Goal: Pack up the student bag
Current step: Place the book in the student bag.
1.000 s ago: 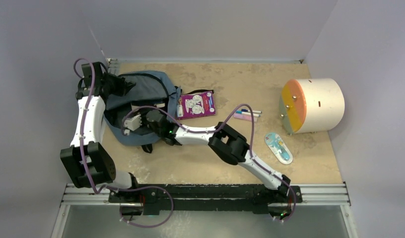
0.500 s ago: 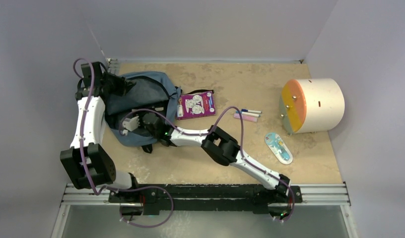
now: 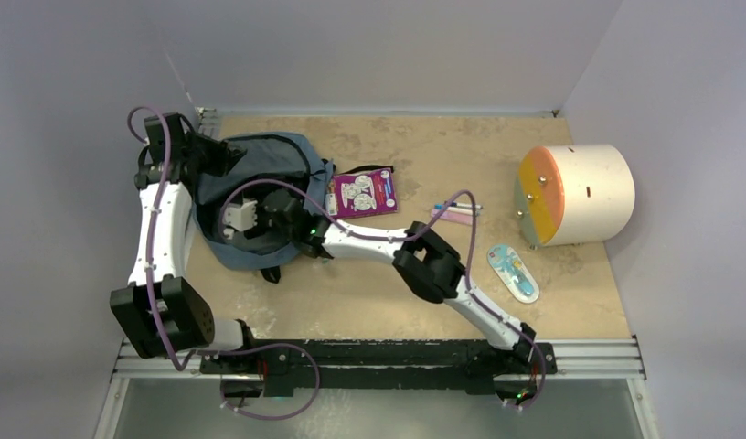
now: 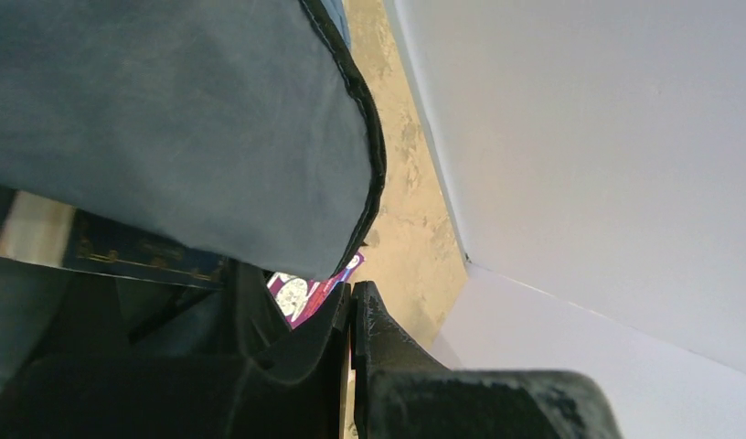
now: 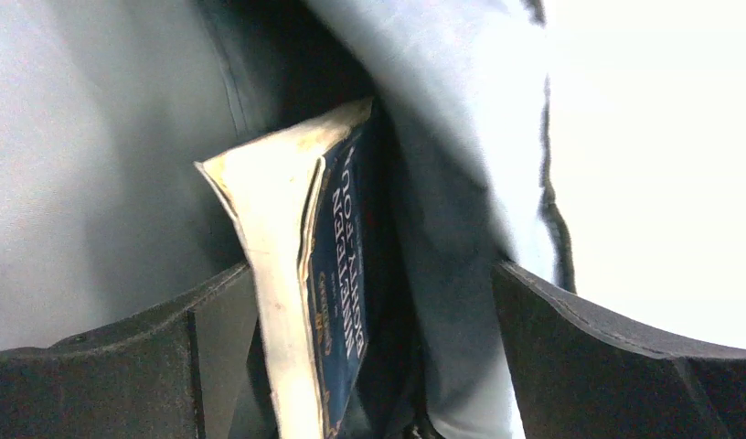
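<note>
Bag [image 3: 269, 174] sits far-left on the table [image 3: 351, 302], mouth open. Left gripper [image 3: 228, 155] is pinched closed on the bag's far-left rim. Right gripper [image 3: 238, 223] is down in the opening, jaws hidden from this angle. Purple booklet [image 3: 362, 193] lies flat just right of the bag. Pens [image 3: 456, 213] are mid-table, partly behind the right arm's cable. Teal pack [image 3: 513, 273] is nearer, to their right. White drum [image 3: 589, 192] with an orange face lies on its side, far right.

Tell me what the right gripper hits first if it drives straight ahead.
Most likely the dark blue, cream-paged book just ahead of the open right gripper, inside the grey-blue fabric backpack; depth is unclear.
</note>
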